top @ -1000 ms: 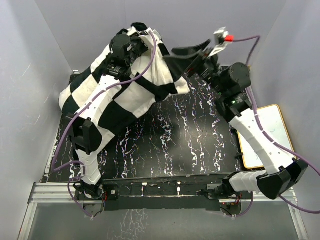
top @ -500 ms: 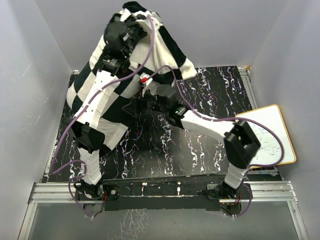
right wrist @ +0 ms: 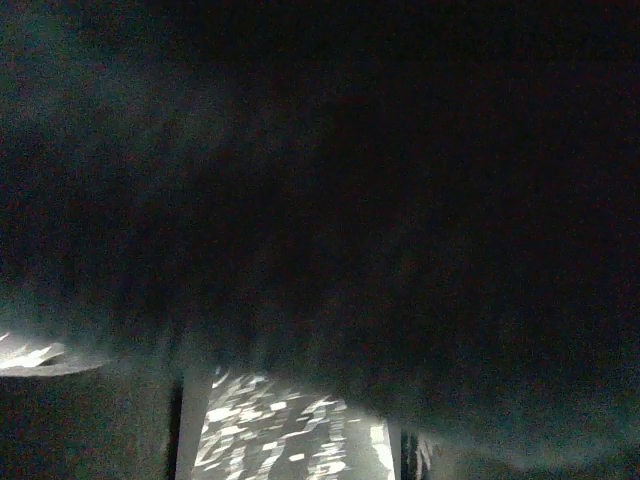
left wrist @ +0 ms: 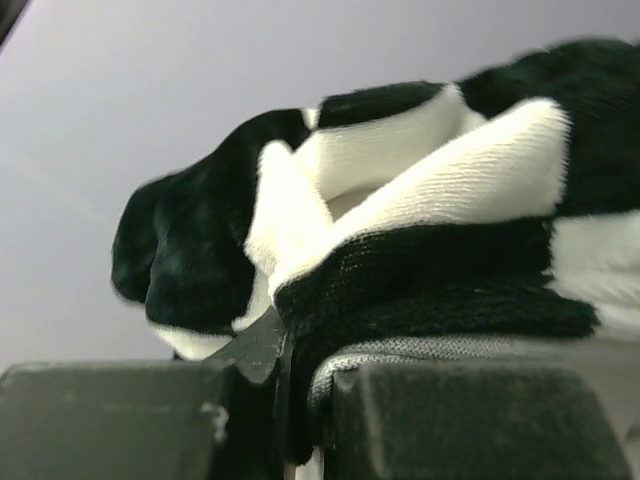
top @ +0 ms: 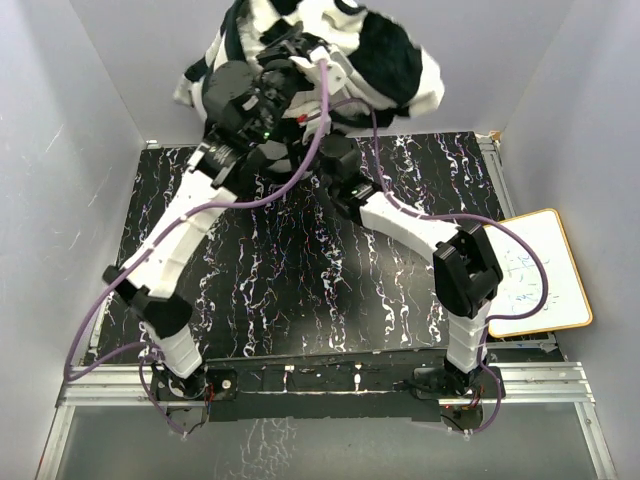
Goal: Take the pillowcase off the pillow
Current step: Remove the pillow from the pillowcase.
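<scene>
1. My left gripper [left wrist: 285,395] is clamped shut, with a fold of the pillowcase [left wrist: 430,190] pinched between its fingers [left wrist: 110,420].
2. The plush black-and-white checks bunch up just beyond those fingers, filling the middle and right of my left wrist view.
3. My right gripper [top: 305,128] sits under the same cloth. Its camera sees mostly dark fabric, and it is partly open, but I cannot tell whether it grips anything.
4. From above, the pillowcase is a bundle at the top centre of the frame, lifted clear of the black marbled table [top: 300,290].
5. A whiteboard [top: 540,270] lies at the right edge.
</scene>
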Robot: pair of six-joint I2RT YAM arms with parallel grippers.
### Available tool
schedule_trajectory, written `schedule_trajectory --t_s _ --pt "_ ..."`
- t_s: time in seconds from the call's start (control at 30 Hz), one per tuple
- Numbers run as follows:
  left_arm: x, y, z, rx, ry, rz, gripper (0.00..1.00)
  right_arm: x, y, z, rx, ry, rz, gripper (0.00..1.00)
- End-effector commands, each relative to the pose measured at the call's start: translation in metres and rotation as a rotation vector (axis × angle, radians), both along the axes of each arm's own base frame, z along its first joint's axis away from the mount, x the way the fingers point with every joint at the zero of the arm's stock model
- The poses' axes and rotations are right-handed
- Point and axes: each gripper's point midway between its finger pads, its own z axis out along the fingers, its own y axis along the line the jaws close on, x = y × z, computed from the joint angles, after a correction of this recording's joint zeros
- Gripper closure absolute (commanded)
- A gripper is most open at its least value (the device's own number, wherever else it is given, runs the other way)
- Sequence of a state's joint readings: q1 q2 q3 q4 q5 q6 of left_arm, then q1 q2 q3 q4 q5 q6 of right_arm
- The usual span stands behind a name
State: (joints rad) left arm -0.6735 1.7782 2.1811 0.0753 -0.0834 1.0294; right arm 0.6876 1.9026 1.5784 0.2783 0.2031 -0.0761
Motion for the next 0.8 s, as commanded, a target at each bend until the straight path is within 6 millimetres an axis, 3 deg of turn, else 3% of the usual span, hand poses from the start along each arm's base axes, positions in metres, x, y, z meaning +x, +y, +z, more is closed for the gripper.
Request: schedule_trajectory --t_s 0.0,0.13,0.3,0.4,0.5,0.63,0.77 --pt "-0.111 0.067 0.123 -0.260 -0.271 -0.051 1.00 -0.007 -0.072 0.157 0.186 -0.357 -0.189 0.39" --pt "-0.096 0.065 0.085 -0.246 -0.140 -0.020 1.00 -0.032 -0.074 0.150 0.228 -0.316 -0.119 0.39" --pt "-0.077 0.056 -0.009 -0.167 0.133 -0.001 1.00 -0.075 -0.064 0.099 0.248 -0.157 0.048 0.35" --pt "-0.075 0.053 -0.051 -0.144 0.253 -0.005 1.00 -0.107 -0.074 0.081 0.288 -0.101 0.097 0.29" --pt "-0.073 0.048 -0.071 -0.133 0.308 -0.016 1.00 -0.140 -0.101 0.100 0.446 -0.084 0.064 0.20" --pt "-0.073 0.042 -0.071 -0.125 0.314 -0.039 1.00 -0.165 -0.130 0.138 0.510 -0.150 -0.011 0.10" --pt "-0.071 0.039 -0.066 -0.132 0.324 -0.049 1.00 -0.179 -0.138 0.187 0.532 -0.208 0.012 0.08"
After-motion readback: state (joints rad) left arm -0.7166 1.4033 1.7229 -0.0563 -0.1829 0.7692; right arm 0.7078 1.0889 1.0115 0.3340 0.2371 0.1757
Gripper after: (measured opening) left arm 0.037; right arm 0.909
